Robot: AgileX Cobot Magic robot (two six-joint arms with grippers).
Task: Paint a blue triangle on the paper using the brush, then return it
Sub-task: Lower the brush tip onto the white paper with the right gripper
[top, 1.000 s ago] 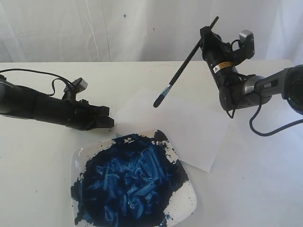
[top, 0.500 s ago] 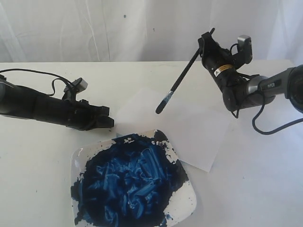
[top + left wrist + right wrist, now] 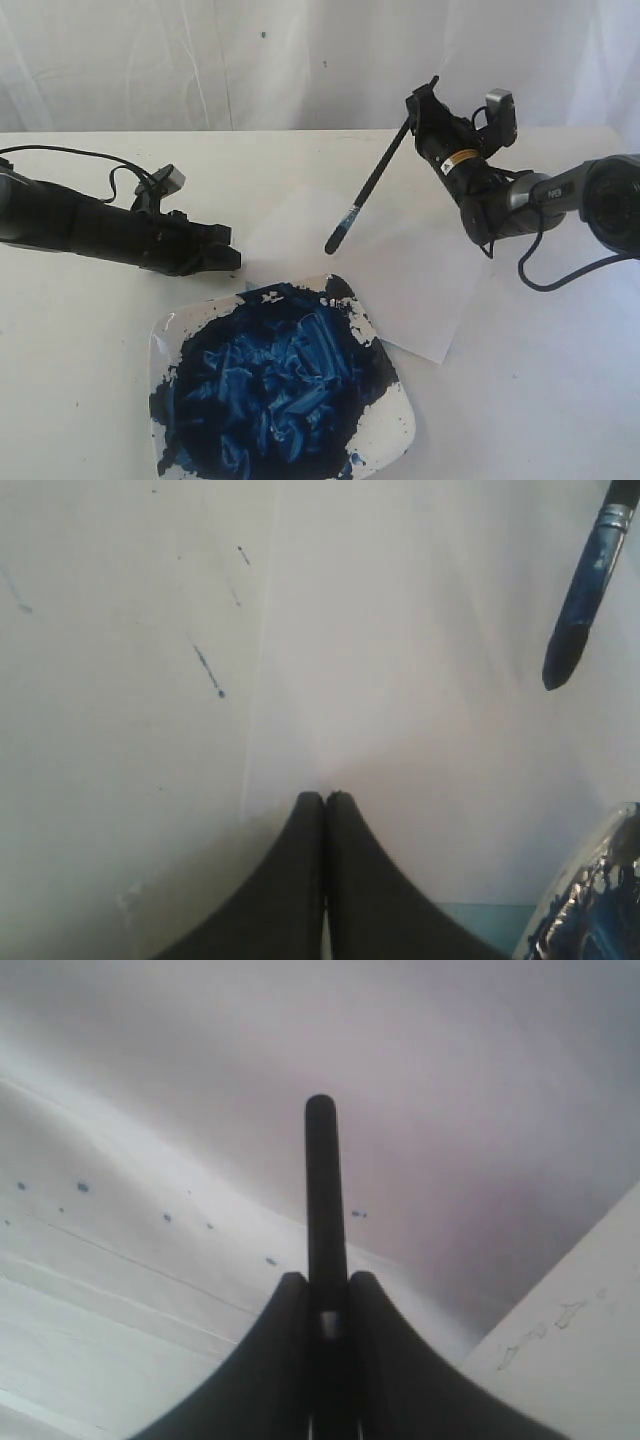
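Right gripper (image 3: pixel 418 108) clamped on the upper handle of the brush (image 3: pixel 372 182), which slants down from it, blue tip over the paper (image 3: pixel 425 285); left gripper (image 3: pixel 232 258) closed, empty, at the paper's edge

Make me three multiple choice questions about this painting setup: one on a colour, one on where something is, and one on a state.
1. What colour is the paint on the plate?
A. Red. B. Blue. C. Green.
2. Where is the bristle tip of the brush?
A. Over the paper. B. In the plate's paint. C. Touching the left tool.
3. How is the left tool?
A. Wide open. B. Shut on the brush. C. Shut and empty.
Answers: 1 B, dark blue covers the plate; 2 A, the right tool holds it tilted above the sheet; 3 C, its fingers meet with nothing between.
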